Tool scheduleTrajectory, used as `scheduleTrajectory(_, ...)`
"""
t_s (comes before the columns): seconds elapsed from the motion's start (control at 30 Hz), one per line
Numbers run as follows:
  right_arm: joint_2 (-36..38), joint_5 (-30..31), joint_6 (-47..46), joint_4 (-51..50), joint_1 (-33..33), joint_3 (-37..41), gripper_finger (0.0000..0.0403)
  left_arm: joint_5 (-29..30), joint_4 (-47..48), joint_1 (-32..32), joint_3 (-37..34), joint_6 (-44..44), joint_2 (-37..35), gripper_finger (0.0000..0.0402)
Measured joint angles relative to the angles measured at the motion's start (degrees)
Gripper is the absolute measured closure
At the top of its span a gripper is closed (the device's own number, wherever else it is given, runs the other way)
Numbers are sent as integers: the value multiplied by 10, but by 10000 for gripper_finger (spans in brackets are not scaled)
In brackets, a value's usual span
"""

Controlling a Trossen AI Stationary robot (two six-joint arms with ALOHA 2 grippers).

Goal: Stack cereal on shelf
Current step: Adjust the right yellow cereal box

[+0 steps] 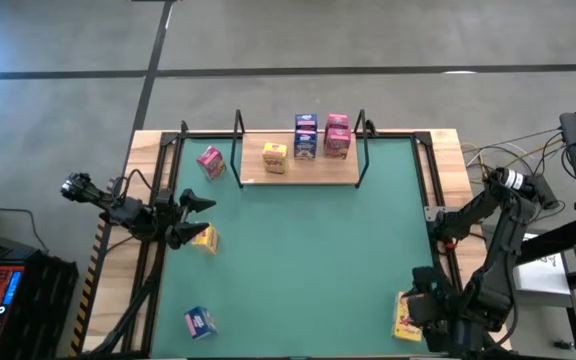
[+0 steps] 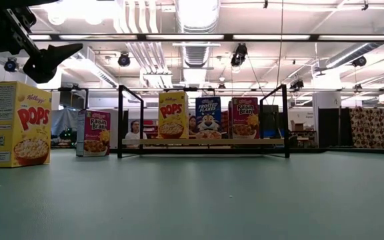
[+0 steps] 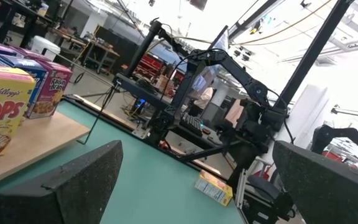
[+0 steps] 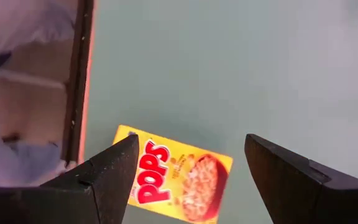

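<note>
The shelf stands at the mat's far side. On its board are a yellow, two blue and two pink cereal boxes. A pink box stands on the mat to the shelf's left. A yellow box stands upright beside my left gripper, which hovers open above the mat's left edge. A blue box is near the front left. Another yellow box lies flat at the front right. My right gripper is open above it, pointing down, clear of it.
Black metal uprights frame the shelf at both ends. Black rails run along the green mat's left and right edges, with wooden table margin beyond. The mat's middle is open room. Cables and equipment lie beyond the right edge.
</note>
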State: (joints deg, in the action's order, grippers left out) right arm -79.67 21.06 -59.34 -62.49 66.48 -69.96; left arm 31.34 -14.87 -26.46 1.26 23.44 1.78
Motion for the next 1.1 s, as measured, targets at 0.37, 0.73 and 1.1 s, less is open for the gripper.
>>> scheduleTrajectory(0.37, -68, -20, -451, -54, -1, 10, 122, 0, 0, 0, 0, 0, 0, 3)
scheduleTrajectory(0.73, -68, -46, -806, -36, -1, 10, 122, 0, 0, 0, 0, 0, 0, 3)
scheduleTrajectory(1.1, -124, -121, -972, 19, -1, 11, 122, 0, 0, 0, 0, 0, 0, 3)
